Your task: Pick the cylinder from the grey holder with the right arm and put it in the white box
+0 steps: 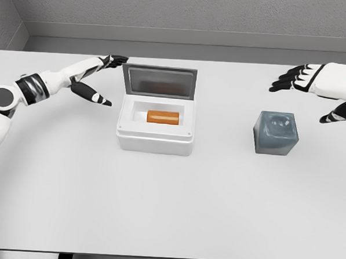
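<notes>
An orange cylinder lies on its side inside the white box, whose grey lid stands open at the back. The grey holder, a cube with a round hollow on top, sits to the right with nothing in it. My right hand hovers above and behind the holder at the right edge, fingers spread and holding nothing. My left hand reaches in from the left, just beside the box lid, fingers spread and holding nothing.
A white table carries both objects, its front edge near the bottom of the picture. A grey wall runs behind the table's far edge.
</notes>
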Robot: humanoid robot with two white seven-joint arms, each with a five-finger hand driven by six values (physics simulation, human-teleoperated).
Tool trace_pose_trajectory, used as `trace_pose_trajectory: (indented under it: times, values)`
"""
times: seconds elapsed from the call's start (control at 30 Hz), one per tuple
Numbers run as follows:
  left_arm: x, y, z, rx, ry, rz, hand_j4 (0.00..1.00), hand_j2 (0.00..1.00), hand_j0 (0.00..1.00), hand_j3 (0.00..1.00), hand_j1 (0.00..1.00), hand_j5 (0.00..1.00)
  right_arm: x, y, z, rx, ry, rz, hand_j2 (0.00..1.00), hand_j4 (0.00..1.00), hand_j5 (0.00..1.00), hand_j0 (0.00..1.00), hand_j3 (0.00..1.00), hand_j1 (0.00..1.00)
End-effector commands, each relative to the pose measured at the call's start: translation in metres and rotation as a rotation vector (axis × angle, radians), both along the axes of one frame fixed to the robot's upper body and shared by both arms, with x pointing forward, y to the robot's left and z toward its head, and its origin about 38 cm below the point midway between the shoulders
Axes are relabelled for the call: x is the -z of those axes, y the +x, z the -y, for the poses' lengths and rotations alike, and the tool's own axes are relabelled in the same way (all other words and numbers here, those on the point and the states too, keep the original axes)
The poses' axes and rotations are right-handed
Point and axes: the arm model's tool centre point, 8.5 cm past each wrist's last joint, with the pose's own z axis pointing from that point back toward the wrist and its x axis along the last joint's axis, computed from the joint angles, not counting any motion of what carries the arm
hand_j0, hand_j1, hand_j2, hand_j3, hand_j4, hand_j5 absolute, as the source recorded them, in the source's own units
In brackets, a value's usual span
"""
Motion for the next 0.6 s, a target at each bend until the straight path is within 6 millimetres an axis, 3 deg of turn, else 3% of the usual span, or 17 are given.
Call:
trace_pose_trajectory:
  times: [0.0,0.13,0.3,0.37,0.57]
  values:
    - [-0.007,-0.002,-0.003,0.01,0.0,0.014,1.0,1.0,1.0,1.0,1.0,1.0,-0.006,0.0,0.0,0.002,0.011,0.014,1.0,1.0,1.0,1.0,1.0,1.0]
    - [-0.015,-0.007,-0.011,0.018,-0.007,0.02,1.0,1.0,1.0,1.0,1.0,1.0,-0.007,0.001,-0.002,-0.001,0.02,0.017,1.0,1.0,1.0,1.0,1.0,1.0]
    - [-0.014,-0.009,-0.012,0.023,-0.003,0.02,1.0,1.0,1.0,1.0,1.0,1.0,-0.008,-0.001,0.003,0.01,0.014,0.016,1.0,1.0,1.0,1.0,1.0,1.0]
    - [-0.014,-0.012,-0.003,0.055,0.007,0.022,1.0,1.0,1.0,1.0,1.0,1.0,-0.006,0.0,-0.002,-0.001,0.021,0.014,1.0,1.0,1.0,1.0,1.0,1.0]
    - [-0.018,-0.022,-0.009,0.072,-0.001,0.029,1.0,1.0,1.0,1.0,1.0,1.0,-0.001,0.0,-0.001,0.002,0.021,0.0,1.0,1.0,1.0,1.0,1.0,1.0]
